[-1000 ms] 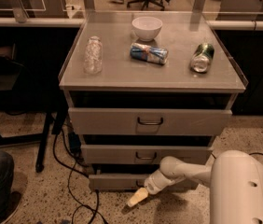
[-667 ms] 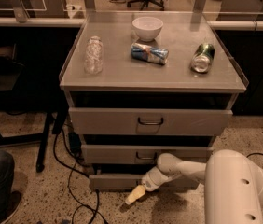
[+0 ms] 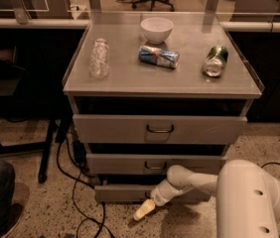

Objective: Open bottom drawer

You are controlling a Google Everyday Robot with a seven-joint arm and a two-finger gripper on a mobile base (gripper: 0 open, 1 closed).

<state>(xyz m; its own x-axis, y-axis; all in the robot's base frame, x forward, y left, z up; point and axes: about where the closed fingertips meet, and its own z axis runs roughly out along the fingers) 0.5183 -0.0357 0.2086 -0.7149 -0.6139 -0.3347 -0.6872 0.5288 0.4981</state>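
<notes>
Speckled floor; grey cabinet (image 3: 130, 86) topped with clear bottle (image 3: 99, 58), white bowl (image 3: 156, 29), two cans. Bottom drawer (image 3: 120, 193) — lowest front, at floor level. Gripper (image 3: 144, 212) just before its lower edge — open or closed: cannot tell.

1. The one camera looks from high in front, tilted down onto the tabletop (image 3: 130, 78) and the drawer cabinet (image 3: 105, 129).
2. It sits near; the tool (image 3: 144, 211) shows low in view, just before the bottom drawer (image 3: 120, 193).

Bottom drawer (image 3: 117, 193) front partly behind the hand (image 3: 143, 212)
</notes>
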